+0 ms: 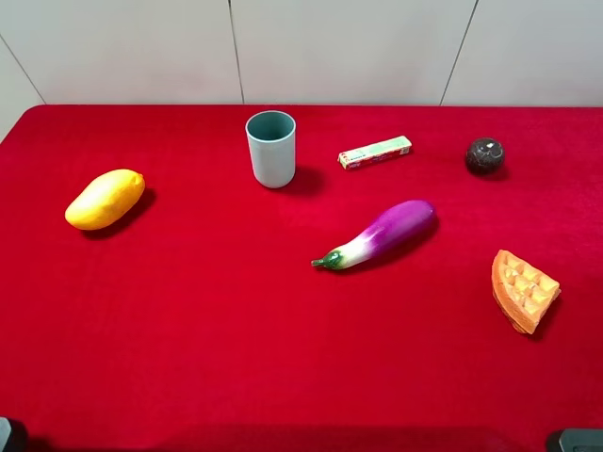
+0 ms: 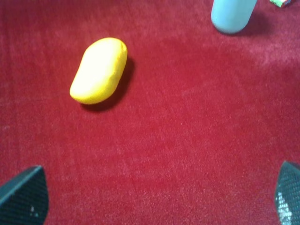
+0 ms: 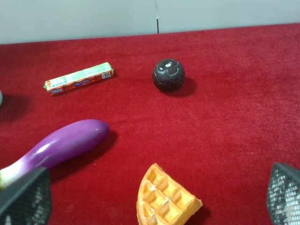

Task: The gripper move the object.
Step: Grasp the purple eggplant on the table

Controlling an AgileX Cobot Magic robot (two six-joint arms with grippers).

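The eggplant [image 1: 381,234], glossy purple fading to white with a green stem, lies on the red cloth right of the middle, stem toward the near left. It also shows in the right wrist view [image 3: 65,143], beside one fingertip. My right gripper [image 3: 153,197] is open and empty, back from the eggplant; only its edge [image 1: 575,440] shows at the near right corner. My left gripper [image 2: 154,199] is open and empty, hovering short of the yellow mango [image 2: 99,70]; its edge [image 1: 8,435] shows at the near left corner.
The yellow mango [image 1: 105,199] lies at the left. A grey-blue cup [image 1: 271,148] stands at the back middle, with a small flat box [image 1: 375,152] to its right. A dark ball [image 1: 484,155] sits at the back right. An orange waffle wedge [image 1: 523,290] lies at the right.
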